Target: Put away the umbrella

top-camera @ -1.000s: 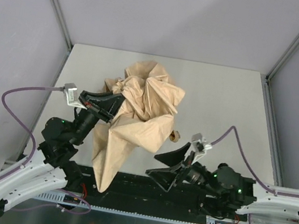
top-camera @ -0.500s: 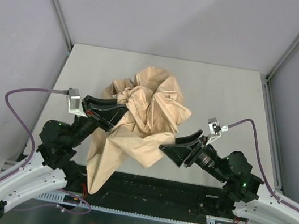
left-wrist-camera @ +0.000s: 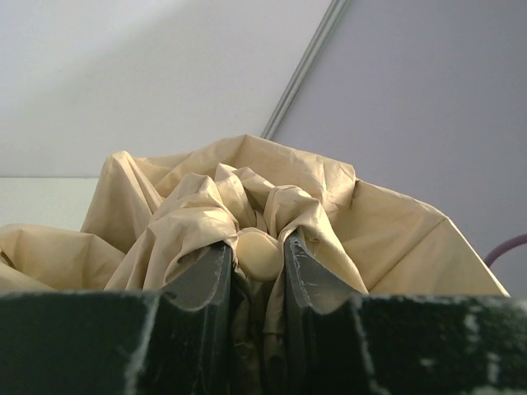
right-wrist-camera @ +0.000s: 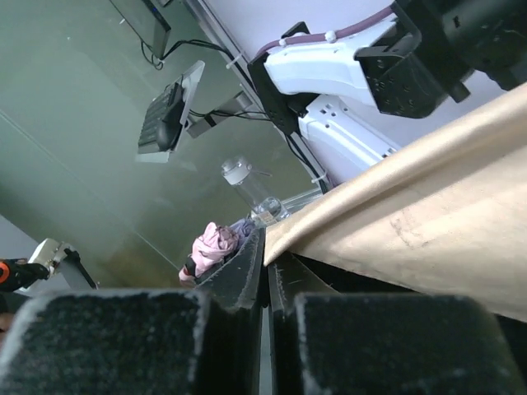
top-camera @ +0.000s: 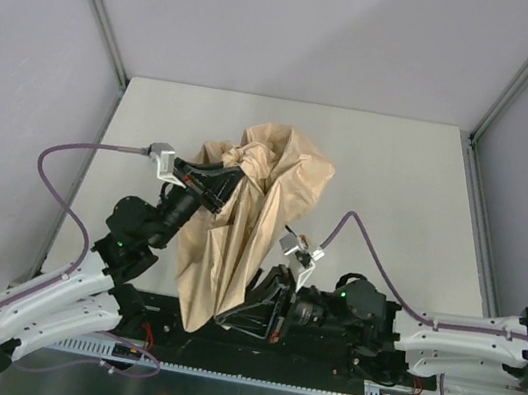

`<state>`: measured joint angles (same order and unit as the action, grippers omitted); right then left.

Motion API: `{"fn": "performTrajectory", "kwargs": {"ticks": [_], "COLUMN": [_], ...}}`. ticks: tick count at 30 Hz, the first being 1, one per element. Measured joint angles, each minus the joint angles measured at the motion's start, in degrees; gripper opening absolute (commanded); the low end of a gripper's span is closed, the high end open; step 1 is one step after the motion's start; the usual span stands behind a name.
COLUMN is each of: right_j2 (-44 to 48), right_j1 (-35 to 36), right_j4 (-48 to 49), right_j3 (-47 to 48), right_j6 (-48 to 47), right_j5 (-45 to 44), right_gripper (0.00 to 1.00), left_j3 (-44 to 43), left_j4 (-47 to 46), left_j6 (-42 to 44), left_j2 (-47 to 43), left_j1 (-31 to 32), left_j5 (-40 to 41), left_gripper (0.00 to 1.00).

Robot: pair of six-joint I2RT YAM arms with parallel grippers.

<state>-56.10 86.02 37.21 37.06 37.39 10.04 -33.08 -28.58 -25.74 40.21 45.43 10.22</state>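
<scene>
Pale tabletop [top-camera: 399,180] lay beneath the limp, probably slippery umbrella [top-camera: 283,175], left gripper [left-wrist-camera: 257,247] narrowly clamping its firm knob [left-wrist-camera: 258,259], likely the surest hold, while right gripper [right-wrist-camera: 265,247] pinched its hem.

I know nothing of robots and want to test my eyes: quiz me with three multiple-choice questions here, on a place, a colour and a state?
1. Where is the umbrella? A over the table; B on the floor; C on the back wall.
2. What colour is its fabric? A blue; B red; C tan.
3. How do the left jaws stand? A wide open, empty; B closed on bunched fabric; C out of view.
Answers: 1 A: the top view shows it over the table. 2 C: tan in every view. 3 B: the left wrist view shows fabric pinched between them.
</scene>
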Motion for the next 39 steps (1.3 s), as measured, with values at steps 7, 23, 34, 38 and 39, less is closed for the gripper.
{"fn": "performTrajectory", "kwargs": {"ticks": [7, 23, 34, 38, 39], "right_j2": [-5.0, 16.1, 16.0, 8.9, 7.3], "right_j1": [2.6, 1.9, -21.2, -27.5, -28.5], "right_j4": [1.2, -40.2, -53.5, -53.5, -53.9], "right_j3": [1.4, 2.3, 24.2, 26.4, 26.4], "right_j6": [-1.3, -5.7, -19.1, -23.2, -24.1], "right_j5": [-4.1, -15.2, -15.5, -7.4, -5.1], "right_gripper": [0.47, 0.95, 0.99, 0.99, 0.99], "left_j3": [0.0, 0.9, 0.9, 0.7, 0.7], "left_j4": [-3.3, -2.0, 8.4, 10.7, 11.1], "left_j6": [-2.3, 1.0, 1.0, -0.9, -1.4], "left_j2": [-0.3, -9.0, -11.6, -11.3, -11.3], "left_j1": [0.0, 0.0, 0.0, 0.0, 0.0], "left_j5": [2.1, -3.2, -13.6, -18.2, -19.4], "left_gripper": [0.00, 0.00, 0.00, 0.00, 0.00]}}
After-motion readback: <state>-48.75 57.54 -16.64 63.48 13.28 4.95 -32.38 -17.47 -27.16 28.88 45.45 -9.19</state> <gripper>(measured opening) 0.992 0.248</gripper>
